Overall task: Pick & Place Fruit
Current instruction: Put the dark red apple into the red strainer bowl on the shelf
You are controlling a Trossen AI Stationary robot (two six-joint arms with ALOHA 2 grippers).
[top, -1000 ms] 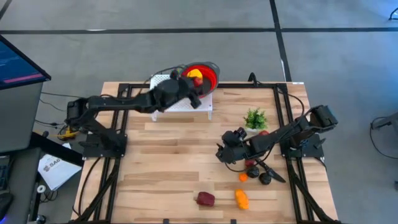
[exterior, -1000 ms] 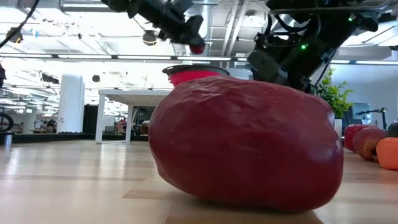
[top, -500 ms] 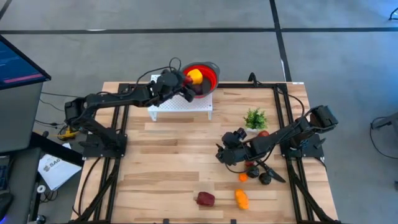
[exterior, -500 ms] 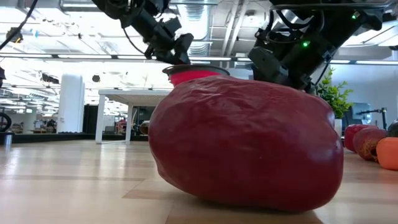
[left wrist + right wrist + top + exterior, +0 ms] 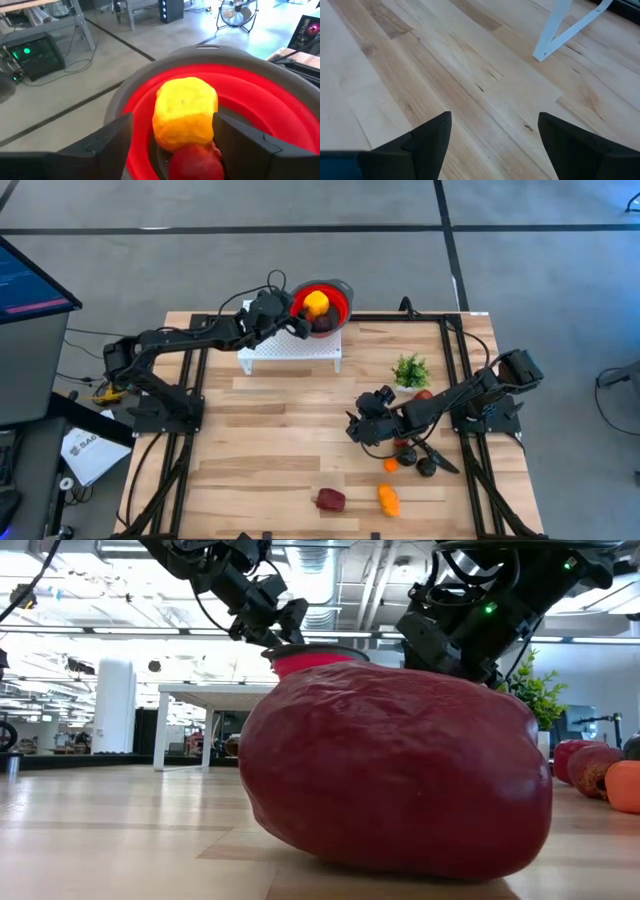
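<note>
Wooden table [image 5: 280, 430], both arms over it. Red bowl [image 5: 330, 306] sits on a white stand [image 5: 300, 350] at the far edge, already holding a yellow-orange fruit [image 5: 315, 302] and a red one [image 5: 196, 161] just beside it; a darker piece [image 5: 325, 323] may be a third, hard to tell from above. Left gripper [image 5: 282, 312] at the bowl's rim, fingers apart with nothing between them, both fruits lying in the bowl just beyond the fingertips in the wrist view; judged: a drop made, this arm free. Right gripper [image 5: 362, 427] low over mid-table, fingers spread wide, only bare boards between them. Loose fruit remains on the right half. A cluster of small pieces [image 5: 408, 452], red, orange and near-black, lies touching or nearly so, just beside the right gripper on the side toward that arm's own base, close by a small green plant [image 5: 411, 368]. Nearer the front edge, well apart from the cluster: a maroon piece [image 5: 331, 500], lumpy and matte, broad side to the low camera, and an orange oblong [image 5: 388, 499] with its long axis running roughly front to back. Everything loose lies nearer the right arm; the next pick looks to be its job, probably from the cluster. Risk there: the packed pieces may get nudged apart as the fingers come down.
</note>
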